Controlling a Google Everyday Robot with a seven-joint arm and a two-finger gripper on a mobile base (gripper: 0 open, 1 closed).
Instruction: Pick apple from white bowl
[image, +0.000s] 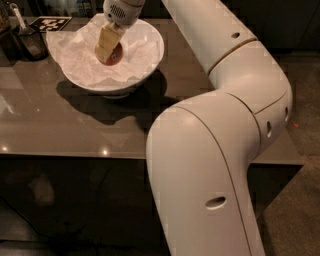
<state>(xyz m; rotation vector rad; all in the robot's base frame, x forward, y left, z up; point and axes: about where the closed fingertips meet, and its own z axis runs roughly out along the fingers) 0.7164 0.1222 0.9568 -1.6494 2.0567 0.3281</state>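
The white bowl (145, 67) stands on the glossy brown table, lined with crumpled white paper towel (75, 55). My gripper (108, 50) reaches down over the bowl from the top of the view. Its tan fingers (105, 40) are shut on the small red apple (115, 55). The apple is held just above the paper lining, near the middle of the bowl, and a finger hides part of it. My white arm sweeps from the lower right up to the bowl.
A dark cup with a utensil (30, 40) stands left of the bowl. A black-and-white marker tag (50, 22) lies behind it. The table's front edge (75, 156) runs across the view, with carpeted floor (300, 150) at the right.
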